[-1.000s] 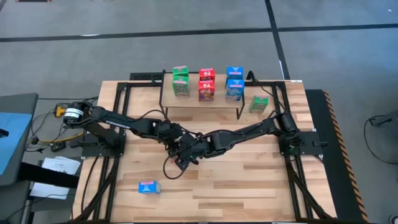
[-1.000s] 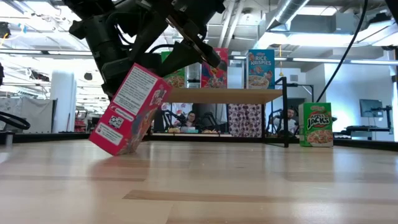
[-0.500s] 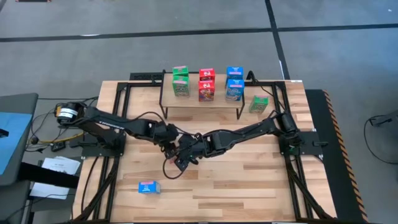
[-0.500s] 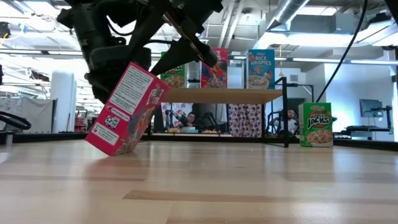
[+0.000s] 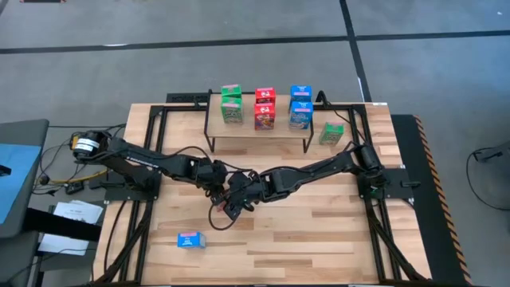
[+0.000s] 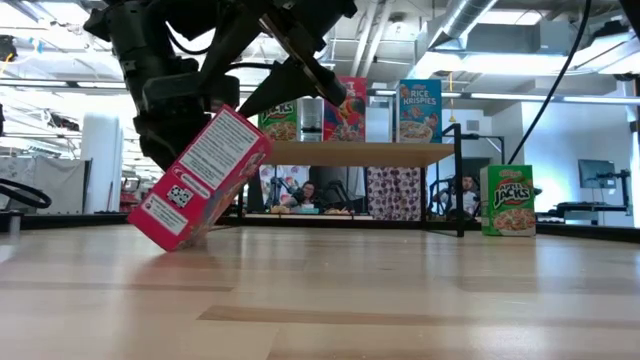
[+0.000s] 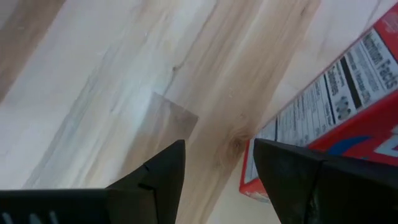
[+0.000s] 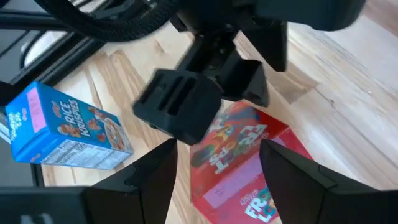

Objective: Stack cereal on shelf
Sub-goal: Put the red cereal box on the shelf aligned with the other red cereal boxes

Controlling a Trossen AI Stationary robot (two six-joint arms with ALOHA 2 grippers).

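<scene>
- High view: the shelf (image 5: pixel 256 134) at upper centre carries six cereal boxes in three front-to-back pairs, green, red, blue. One green box (image 5: pixel 331 133) stands on the table right of it; a blue box (image 5: pixel 190 239) lies at lower left. Both arms meet mid-frame, so I judge three boxes remain.
- Low view: a red box (image 6: pixel 197 178) is tilted on one corner at left, under the dark arms.
- Left wrist view: the left gripper (image 7: pixel 219 168) has parted fingers holding nothing, the red box just beside one finger.
- Right wrist view: the right gripper (image 8: pixel 219 163) is spread above the red box, not gripping it.
</scene>
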